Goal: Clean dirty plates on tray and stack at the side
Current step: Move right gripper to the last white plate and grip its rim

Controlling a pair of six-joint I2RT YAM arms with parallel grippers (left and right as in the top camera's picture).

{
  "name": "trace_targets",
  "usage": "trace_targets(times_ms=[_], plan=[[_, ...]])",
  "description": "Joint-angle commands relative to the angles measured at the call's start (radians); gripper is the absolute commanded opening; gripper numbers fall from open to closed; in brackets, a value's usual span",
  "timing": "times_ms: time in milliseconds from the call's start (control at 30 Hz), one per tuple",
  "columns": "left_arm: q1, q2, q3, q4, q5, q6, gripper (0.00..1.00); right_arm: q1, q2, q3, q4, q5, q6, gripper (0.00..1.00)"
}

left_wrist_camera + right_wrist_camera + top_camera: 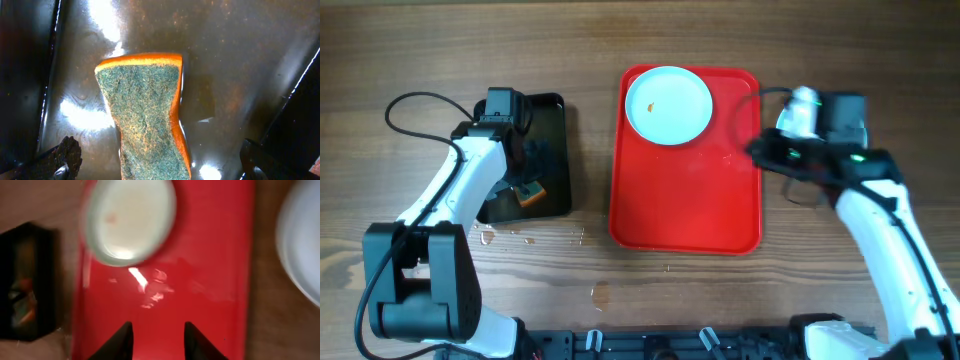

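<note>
One pale-blue plate (668,104) with a small orange smear lies at the far end of the red tray (685,205). It also shows blurred in the right wrist view (131,220). Another pale plate (302,245) lies on the table right of the tray (200,295); overhead, my right arm hides it. My right gripper (760,150) (157,340) is open and empty above the tray's red floor. My left gripper (523,172) (160,165) is open over the black tray, its fingers on either side of an orange sponge with a green scouring face (145,115), not touching it.
The black tray (555,150) stands left of the red tray, and its floor (240,60) looks wet. The sponge's orange edge (531,192) shows by the left gripper. Water drops (525,238) lie on the wooden table in front of the black tray.
</note>
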Motion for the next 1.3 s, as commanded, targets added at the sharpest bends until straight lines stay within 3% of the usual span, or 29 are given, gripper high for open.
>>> trace_targets(times_ms=[0,67,133,233,467,600,667,767,900,1000,1067,1100,1167,1267], plan=[[0.003,-0.013,-0.004,0.003,0.009,0.008,1.0,0.108,0.045,0.119,0.069,0.259,-0.1,0.34],[0.003,-0.013,-0.004,0.003,0.009,0.008,1.0,0.121,0.13,0.123,0.174,0.259,-0.132,0.34],[0.003,-0.013,-0.004,0.003,0.009,0.008,1.0,0.121,0.238,0.123,0.251,0.256,-0.157,0.48],[0.003,-0.013,-0.004,0.003,0.009,0.008,1.0,0.121,0.404,0.123,0.373,0.212,-0.232,0.49],[0.003,-0.013,-0.004,0.003,0.009,0.008,1.0,0.121,0.636,0.123,0.559,0.21,-0.225,0.35],[0.003,-0.013,-0.004,0.003,0.009,0.008,1.0,0.121,0.691,0.122,0.571,0.21,-0.143,0.25],[0.003,-0.013,-0.004,0.003,0.009,0.008,1.0,0.121,0.692,0.121,0.527,0.216,-0.14,0.06],[0.003,-0.013,-0.004,0.003,0.009,0.008,1.0,0.118,0.68,0.121,0.375,0.294,-0.031,0.04],[0.003,-0.013,-0.004,0.003,0.009,0.008,1.0,0.12,0.636,0.121,0.197,0.282,0.009,0.04],[0.003,-0.013,-0.004,0.003,0.009,0.008,1.0,0.119,0.591,0.121,0.0,0.281,0.182,0.04],[0.003,-0.013,-0.004,0.002,0.012,0.007,1.0,0.12,0.577,0.121,-0.098,0.217,0.224,0.04],[0.003,-0.013,-0.004,0.001,0.026,0.006,1.0,0.12,0.576,0.121,-0.119,0.191,0.224,0.08],[0.003,-0.013,-0.005,-0.006,0.083,0.005,1.0,0.119,0.576,0.121,-0.129,0.172,0.212,0.29],[0.003,-0.013,-0.004,-0.081,0.182,0.005,1.0,0.118,0.576,0.121,-0.089,0.236,0.15,0.34]])
